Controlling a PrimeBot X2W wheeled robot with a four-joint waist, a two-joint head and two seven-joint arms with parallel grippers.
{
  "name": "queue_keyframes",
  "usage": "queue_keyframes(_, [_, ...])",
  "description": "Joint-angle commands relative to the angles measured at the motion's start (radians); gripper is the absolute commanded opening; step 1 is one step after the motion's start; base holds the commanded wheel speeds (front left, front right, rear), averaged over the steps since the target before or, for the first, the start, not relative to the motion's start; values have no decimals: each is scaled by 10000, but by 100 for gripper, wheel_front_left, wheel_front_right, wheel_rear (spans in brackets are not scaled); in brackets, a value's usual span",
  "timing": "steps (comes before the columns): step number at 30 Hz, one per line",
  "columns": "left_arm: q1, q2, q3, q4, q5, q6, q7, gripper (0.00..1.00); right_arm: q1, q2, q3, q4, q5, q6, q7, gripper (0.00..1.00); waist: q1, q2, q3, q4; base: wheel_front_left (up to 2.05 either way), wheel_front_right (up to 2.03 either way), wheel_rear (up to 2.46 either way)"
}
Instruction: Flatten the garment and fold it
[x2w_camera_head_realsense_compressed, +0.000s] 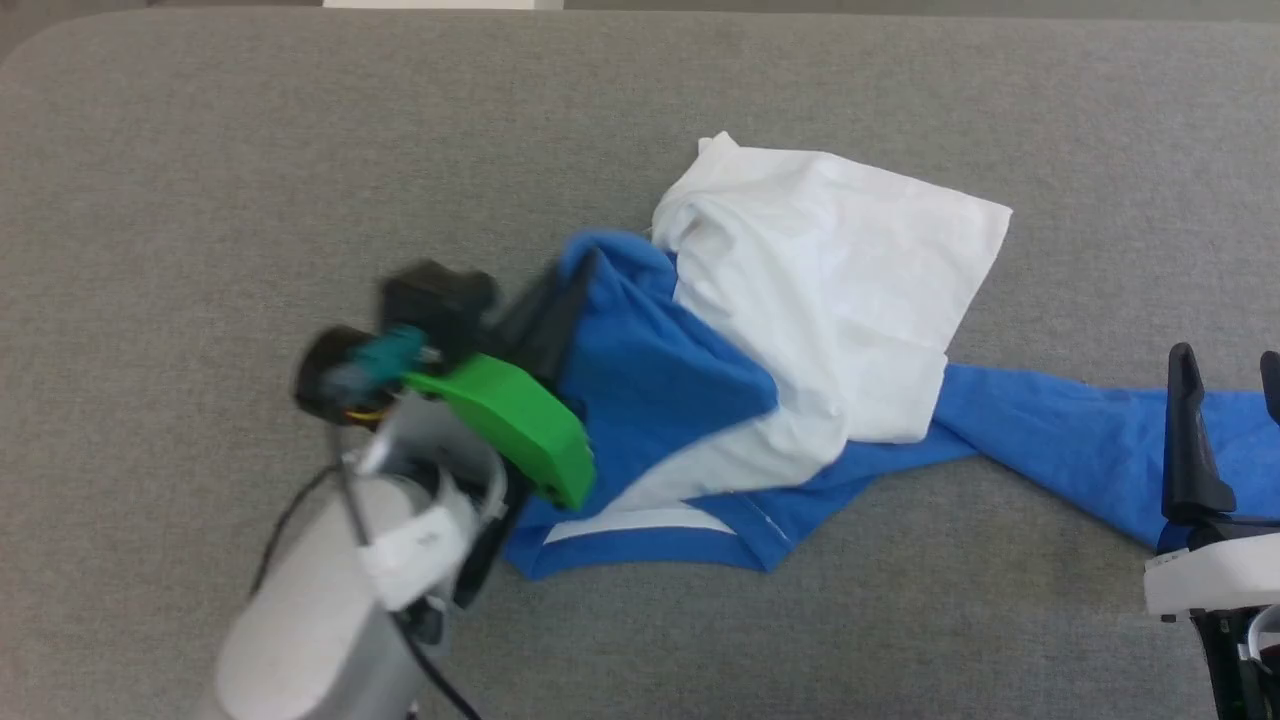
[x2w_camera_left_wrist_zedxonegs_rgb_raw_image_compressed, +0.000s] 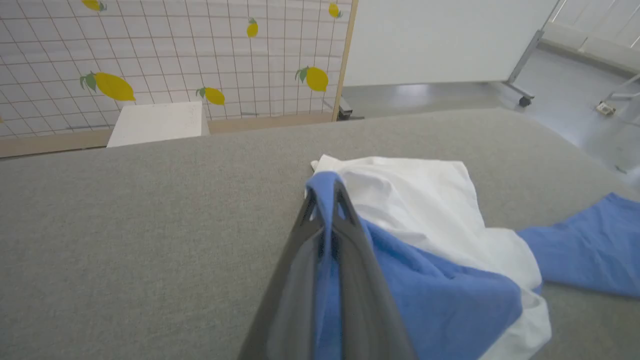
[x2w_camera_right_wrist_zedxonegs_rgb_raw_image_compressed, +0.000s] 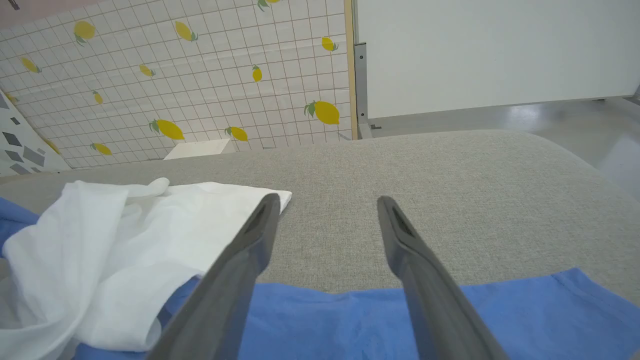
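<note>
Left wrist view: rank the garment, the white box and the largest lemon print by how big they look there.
1. The garment: largest, though it also lies nearest the camera.
2. The white box: clearly smaller, and farther off.
3. The lemon print: smallest, on the wall behind the box.

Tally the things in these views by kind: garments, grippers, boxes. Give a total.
Garment: 1
Grippers: 2 (left gripper, shut on the garment's blue cloth; right gripper, open)
White box: 1
Total: 4
</note>
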Motion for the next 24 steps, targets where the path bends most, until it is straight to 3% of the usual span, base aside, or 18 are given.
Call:
queue_keyframes(1, [-77,46,390,-273,-213,218,-226,0,-18,5,16,18,-62,-13,17,100,0,0,-145,159,0,0,0])
queue_keyframes(4, [244,250,1425,-782,-536,747,-663,0,26,5,61,-9,-77,-13,75,100,0,0,-216,282,0,0,0])
queue_keyframes(5, [815,448,2427,-942,-753,1334,-1115,0,48,5,94,-63,-100,-13,133,100,0,0,-196,358,0,0,0])
queue_keyframes(9, [1884,364,3894,-688,-969,2404,-2019,0,16,5,122,-177,-121,-13,212,100,0,0,-48,373,0,0,0])
queue_keyframes(11, [2442,114,4468,-484,-1083,2914,-2466,0,4,5,96,-233,-157,-13,259,100,0,0,26,357,0,0,0])
queue_keyframes(12, [3325,-427,5257,-61,-1430,3463,-3149,0,19,5,49,-285,-178,-13,307,100,0,0,96,338,0,0,0])
queue_keyframes(15, [3901,-888,5813,454,-1755,3652,-3705,2,34,5,39,-271,-168,-13,324,100,0,0,107,343,0,0,0])
queue_keyframes(16, [4031,-1011,5885,671,-1848,3615,-3800,35,40,5,40,-254,-165,-13,335,100,0,0,89,356,0,0,0])
queue_keyframes(17, [4088,-1096,5904,816,-1927,3536,-3855,100,43,5,50,-240,-162,-13,348,100,0,0,72,368,0,0,0])
queue_keyframes(19, [4063,-1187,5858,991,-2033,3256,-3957,100,44,5,71,-221,-167,-13,376,100,0,0,15,416,0,0,0])
queue_keyframes(24, [3405,-883,5315,32,-1696,1752,-4274,100,49,5,66,-204,-211,-13,434,100,0,0,-230,563,0,0,0])
